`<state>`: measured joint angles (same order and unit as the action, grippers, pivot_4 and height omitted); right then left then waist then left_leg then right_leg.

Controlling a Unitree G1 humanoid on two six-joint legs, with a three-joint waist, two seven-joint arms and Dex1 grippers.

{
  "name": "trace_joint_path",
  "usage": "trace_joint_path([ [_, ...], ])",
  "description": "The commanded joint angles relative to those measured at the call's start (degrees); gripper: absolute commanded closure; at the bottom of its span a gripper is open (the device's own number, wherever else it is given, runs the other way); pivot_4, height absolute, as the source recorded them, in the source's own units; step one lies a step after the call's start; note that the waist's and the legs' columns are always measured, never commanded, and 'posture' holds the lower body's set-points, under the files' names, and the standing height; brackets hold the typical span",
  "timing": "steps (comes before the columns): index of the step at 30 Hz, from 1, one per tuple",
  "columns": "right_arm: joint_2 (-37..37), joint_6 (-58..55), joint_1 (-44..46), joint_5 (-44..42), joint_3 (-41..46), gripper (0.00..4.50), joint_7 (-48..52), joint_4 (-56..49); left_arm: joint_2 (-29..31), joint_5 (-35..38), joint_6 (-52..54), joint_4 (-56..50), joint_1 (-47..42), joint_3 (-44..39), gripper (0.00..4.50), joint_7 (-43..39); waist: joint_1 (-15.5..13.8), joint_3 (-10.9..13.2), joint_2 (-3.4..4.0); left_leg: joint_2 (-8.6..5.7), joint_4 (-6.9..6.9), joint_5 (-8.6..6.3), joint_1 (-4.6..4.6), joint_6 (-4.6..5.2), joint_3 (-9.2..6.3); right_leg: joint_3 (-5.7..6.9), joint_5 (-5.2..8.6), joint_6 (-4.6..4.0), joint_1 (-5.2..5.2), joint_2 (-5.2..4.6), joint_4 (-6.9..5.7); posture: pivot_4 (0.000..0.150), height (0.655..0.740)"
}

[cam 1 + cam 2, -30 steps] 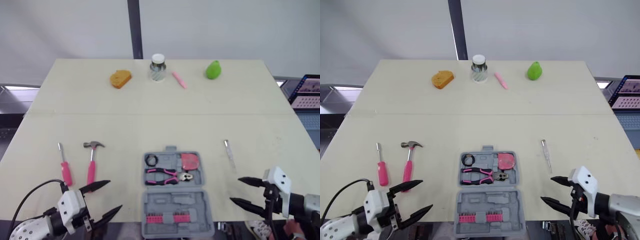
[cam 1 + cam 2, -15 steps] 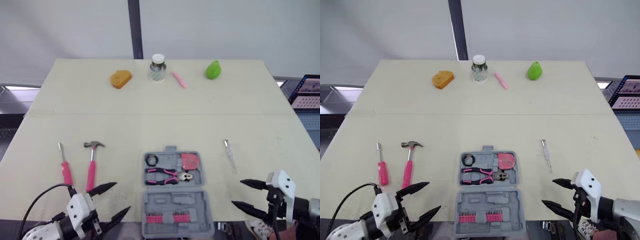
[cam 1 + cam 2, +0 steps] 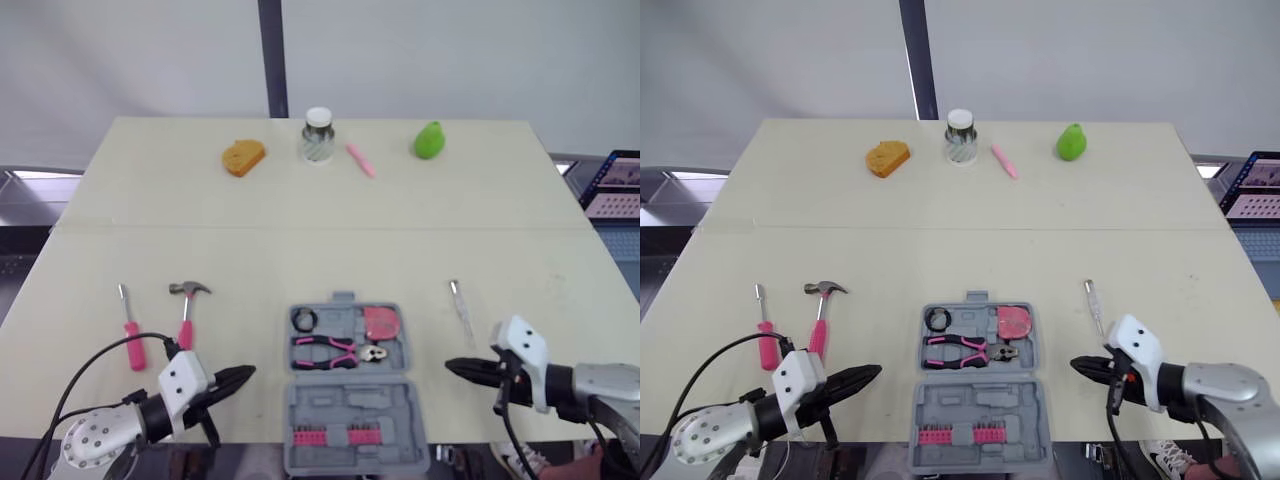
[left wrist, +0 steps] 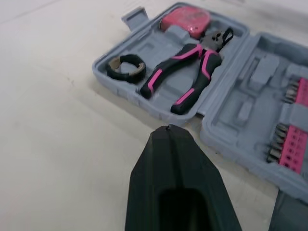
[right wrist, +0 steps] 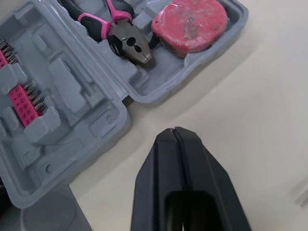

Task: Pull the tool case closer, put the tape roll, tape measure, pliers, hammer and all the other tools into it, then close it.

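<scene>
Flanking the open tool case [image 3: 350, 402] at the middle of the worktop's [image 3: 330, 230] near edge, the robot's two pincers were both closed on nothing: the left gripper [image 3: 232, 377] pointed at the case from the near-left, and the right gripper [image 3: 462, 369] pointed at it from the near-right, neither touching it. The tape roll [image 4: 126, 75], pliers [image 4: 207, 48] and tape measure [image 5: 190, 21] already lay in the case's far tray, while a row of pink bits sat in the near half. Three tools lay loose on the worktop. The hammer [image 3: 185, 320] and a pink-handled screwdriver [image 3: 128, 325] were side by side towards the left edge, just beyond the left gripper, and a slim screwdriver [image 3: 460, 305] lay towards the right edge, just beyond the right one. A jar [image 3: 318, 135], a green pear [image 3: 428, 140] and other odds and ends lined the far edge, well apart from the work. The step in hand appeared to be pulling the tool case closer. Doing it well would call for keeping both grippers shut, setting them against the case on both sides, and drawing it evenly nearer.
</scene>
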<state>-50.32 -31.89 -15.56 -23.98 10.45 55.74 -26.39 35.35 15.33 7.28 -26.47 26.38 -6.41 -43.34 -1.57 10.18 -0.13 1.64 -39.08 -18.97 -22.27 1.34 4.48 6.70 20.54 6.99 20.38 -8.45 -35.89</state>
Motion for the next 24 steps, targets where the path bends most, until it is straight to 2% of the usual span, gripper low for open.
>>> trace_joint_path([
  [1,0.24,0.2,0.88,1.64,-1.87,4.46,-1.84,-0.91,0.76,-2.28,0.85,0.2,-0.55,1.33,4.47,0.65,0.07,0.0,-0.01,0.01,0.0,0.0,0.0,0.0,0.0,-0.01,0.0,0.0,0.0,0.0,0.0,0.15,0.695],
  [6,-0.67,-1.91,2.23,3.6,-5.87,4.46,-2.48,-0.4,0.82,-1.41,6.65,1.88,-3.03,4.51,4.47,-0.19,0.1,0.0,0.0,0.02,0.0,0.0,0.0,-0.02,0.0,-0.01,0.0,0.0,0.01,0.0,-0.02,0.15,0.695],
  [24,0.83,-3.82,6.73,6.44,-13.02,4.46,-4.72,2.2,-0.99,-2.98,10.49,9.96,-12.97,13.72,4.47,-1.86,0.08,0.0,0.0,-0.02,0.0,0.05,0.0,-0.07,0.0,0.01,-0.01,0.02,0.02,0.0,-0.07,0.15,0.695],
])
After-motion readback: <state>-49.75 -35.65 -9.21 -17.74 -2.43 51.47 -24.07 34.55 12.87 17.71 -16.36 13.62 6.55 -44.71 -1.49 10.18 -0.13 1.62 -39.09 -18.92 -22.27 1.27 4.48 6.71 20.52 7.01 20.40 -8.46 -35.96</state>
